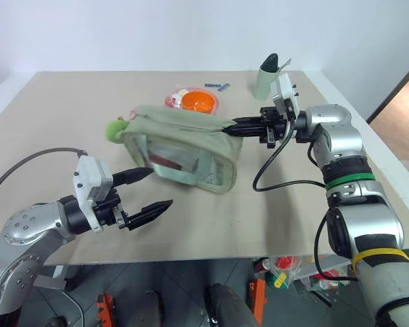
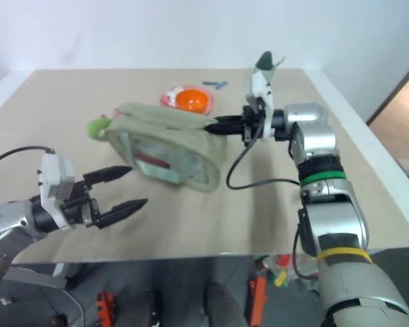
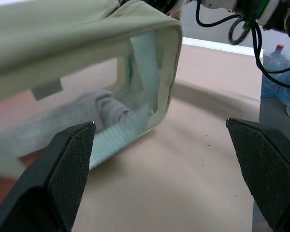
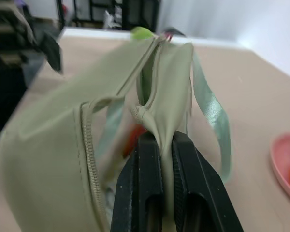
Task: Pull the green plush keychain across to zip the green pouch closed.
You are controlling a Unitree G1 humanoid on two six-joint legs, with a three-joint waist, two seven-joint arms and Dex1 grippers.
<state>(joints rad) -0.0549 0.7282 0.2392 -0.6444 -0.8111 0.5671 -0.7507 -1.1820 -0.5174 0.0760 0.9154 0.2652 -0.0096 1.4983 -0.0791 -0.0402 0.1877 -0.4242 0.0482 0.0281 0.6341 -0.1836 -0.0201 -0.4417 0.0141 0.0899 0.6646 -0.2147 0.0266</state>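
So the whole setup sits on a big tan matte tabletop with a white edge, pushed up near a plain white wall. Off to the right edge you can see a strip of brownish floor, and under the front edge of the table there's some colourful clutter I can't really make out.

Middle of the table is the boxy sage-green fabric pouch with the clear plastic front window. Through the window there's a reddish item and something pale and folded, can't say exactly what. A pale green strap runs across it. The small fuzzy lime-green plush keychain hangs off the pouch's left end, so the zipper pull is over on that side, and the right wrist view shows the top seam gaping a bit.

Behind the pouch is a shallow pink dish with a bright orange bowl in it. Further back right stands a pale green cup with something dark poking out the top, and a couple of little blue bits lie near it.

The right gripper is clamped tight on the fabric at the pouch's right top corner. The left gripper hovers just in front of the pouch window, fingers spread wide, holding nothing.
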